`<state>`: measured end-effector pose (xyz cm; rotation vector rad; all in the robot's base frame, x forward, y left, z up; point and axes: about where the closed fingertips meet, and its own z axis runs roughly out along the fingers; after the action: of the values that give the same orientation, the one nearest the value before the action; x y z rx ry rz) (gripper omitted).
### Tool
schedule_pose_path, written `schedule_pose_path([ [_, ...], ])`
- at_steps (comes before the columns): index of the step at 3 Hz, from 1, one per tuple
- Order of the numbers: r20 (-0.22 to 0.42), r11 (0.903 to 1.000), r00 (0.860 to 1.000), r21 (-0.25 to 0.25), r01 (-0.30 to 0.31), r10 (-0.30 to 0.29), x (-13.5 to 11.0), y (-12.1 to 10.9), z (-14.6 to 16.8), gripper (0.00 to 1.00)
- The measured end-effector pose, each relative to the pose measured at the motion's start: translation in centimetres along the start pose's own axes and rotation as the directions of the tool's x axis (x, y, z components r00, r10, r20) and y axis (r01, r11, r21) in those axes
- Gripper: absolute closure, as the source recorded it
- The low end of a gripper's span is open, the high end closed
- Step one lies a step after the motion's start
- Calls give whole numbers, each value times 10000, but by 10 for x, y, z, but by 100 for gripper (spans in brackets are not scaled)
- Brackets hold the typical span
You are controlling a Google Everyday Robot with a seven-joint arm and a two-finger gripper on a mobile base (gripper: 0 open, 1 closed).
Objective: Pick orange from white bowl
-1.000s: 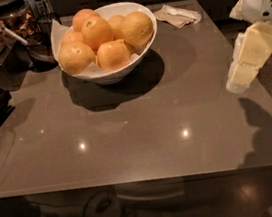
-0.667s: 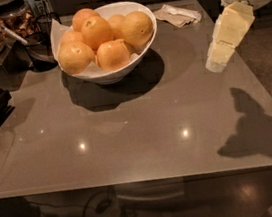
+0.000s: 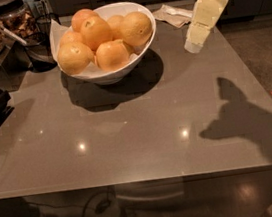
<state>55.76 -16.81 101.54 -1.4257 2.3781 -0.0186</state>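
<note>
Camera view of a grey table [image 3: 129,131] with the white bowl [image 3: 117,75] standing at its far left, lined with white paper and heaped with about seven oranges. The orange [image 3: 136,28] meant for picking is the large, pale yellow-orange one at the right side of the heap, resting against the bowl's raised right rim and leaning on its neighbours. The gripper [image 3: 194,46] hangs in the air to the right of the bowl, well apart from the fruit, its pale body sloping down and left toward the table. It is fully open, and it holds nothing that can be seen. Judged from its look, the orange is firm, fairly heavy for its size and not fragile. Its dimpled skin should give fair grip, but its roundness makes it apt to roll or squirt out of a narrow pinch. The best hold is probably across the widest part, from above, where the top and right flank lie exposed. The neighbouring fruit may shift once it is lifted. A crumpled napkin [image 3: 173,14] lies at the far right, and dark jars [image 3: 12,19] stand at the far left.
</note>
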Motion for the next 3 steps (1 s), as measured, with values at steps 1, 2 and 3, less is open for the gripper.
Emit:
schedule_pose_path([
  [1,602,9998,9980,-80,187,-181,-16,-7,4,0],
  [2,1027,9976,9929,-296,628,-594,-50,-20,12,0],
  [3,1214,9935,9865,-181,1126,-1096,-85,-36,18,0],
])
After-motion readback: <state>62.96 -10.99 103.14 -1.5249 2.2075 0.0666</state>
